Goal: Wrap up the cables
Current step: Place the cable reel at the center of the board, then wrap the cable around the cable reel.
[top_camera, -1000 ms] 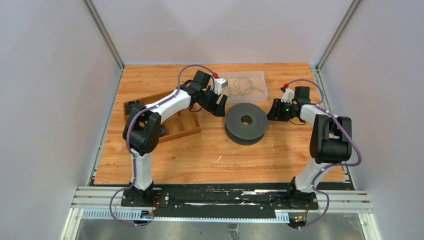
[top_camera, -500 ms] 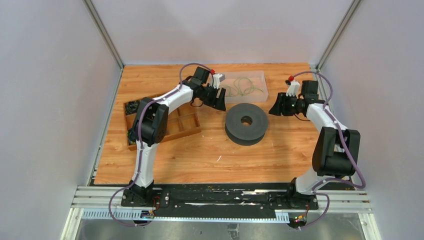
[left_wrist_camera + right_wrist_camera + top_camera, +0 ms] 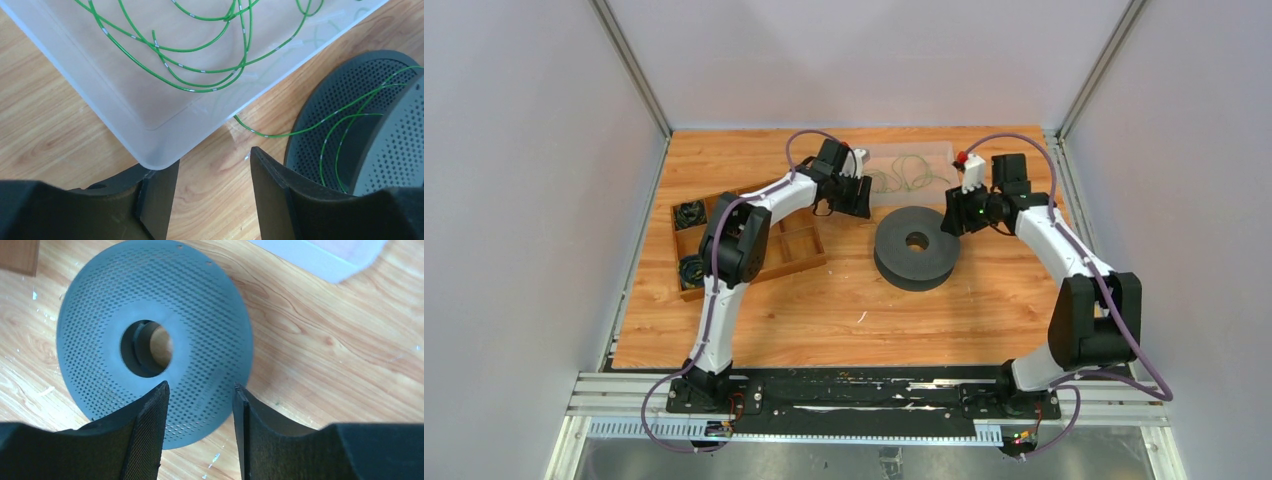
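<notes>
The left gripper (image 3: 212,167) has its two fingers apart with nothing between them; only bare wood shows in the gap at the bottom centre of the left wrist view. Its left finger sits just beside the near corner of a clear plastic tray (image 3: 150,145), which fills the upper left of that frame. Inside the tray lie the cables (image 3: 200,71), thin green strands in loose overlapping loops. One strand comes out by the tray's wall, crosses the wood and runs over the rim of the dark perforated spool (image 3: 340,95) at the right edge.

The right gripper (image 3: 200,390) is also apart and grips nothing. In the right wrist view it hangs over the lower rim of the spool (image 3: 200,305), whose centre hole sits left of middle.

From above, the left gripper (image 3: 861,197) is at the tray's (image 3: 944,155) left end, upper centre of the frame, and the right gripper (image 3: 951,215) is by the spool's (image 3: 894,235) upper right edge. The cables (image 3: 909,172) rest in the tray behind the spool. A wooden divided box (image 3: 794,255) lies on the table (image 3: 824,310) at centre left, with black cord bundles (image 3: 689,213) in its left compartments.
</notes>
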`<state>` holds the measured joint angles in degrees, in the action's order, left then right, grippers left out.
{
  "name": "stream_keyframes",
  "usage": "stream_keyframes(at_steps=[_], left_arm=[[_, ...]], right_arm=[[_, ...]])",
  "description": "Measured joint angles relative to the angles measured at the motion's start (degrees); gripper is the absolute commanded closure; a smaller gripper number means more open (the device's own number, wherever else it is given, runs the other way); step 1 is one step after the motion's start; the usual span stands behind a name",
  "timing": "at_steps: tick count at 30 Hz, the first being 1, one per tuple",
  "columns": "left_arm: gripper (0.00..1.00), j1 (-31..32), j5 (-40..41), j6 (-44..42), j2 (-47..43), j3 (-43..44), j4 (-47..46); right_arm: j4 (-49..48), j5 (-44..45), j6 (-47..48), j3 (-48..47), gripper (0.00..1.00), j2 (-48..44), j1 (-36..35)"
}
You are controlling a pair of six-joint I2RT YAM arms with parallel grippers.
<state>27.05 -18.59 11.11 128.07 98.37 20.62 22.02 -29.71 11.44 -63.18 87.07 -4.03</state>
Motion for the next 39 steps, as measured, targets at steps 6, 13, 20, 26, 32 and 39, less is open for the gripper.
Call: stream_keyframes(at_steps=[6,13,20,26,32,39], left_arm=[[0.46,1.53,2.86,1.16,0.92,0.00,-1.55],[0.44,2.12,4.13,3.30,1.11,-1.09,-5.20],[0.48,4.42,10.32,2.91,0.87,-3.48,-11.17],[0.59,7.32,15.91,0.44,0.61,-5.42,-14.75],[0.76,7.80,17.99,-2.40,-0.70,-8.39,-16.85],[0.91,7.80,18.43,-5.03,-1.66,-9.92,-17.22]], right_arm=[[0.20,7.26,4.46,0.00,0.51,-2.19,-9.18],[0.22,11.87,7.50,0.00,0.51,-1.86,-15.13],[-0.52,13.29,8.61,0.83,0.51,-1.07,-17.55],[-1.57,13.31,8.61,2.71,0.51,-1.22,-17.59],[-1.77,13.33,8.61,4.44,0.51,-2.67,-17.59],[-2.49,13.33,8.61,4.57,0.51,-4.11,-17.59]])
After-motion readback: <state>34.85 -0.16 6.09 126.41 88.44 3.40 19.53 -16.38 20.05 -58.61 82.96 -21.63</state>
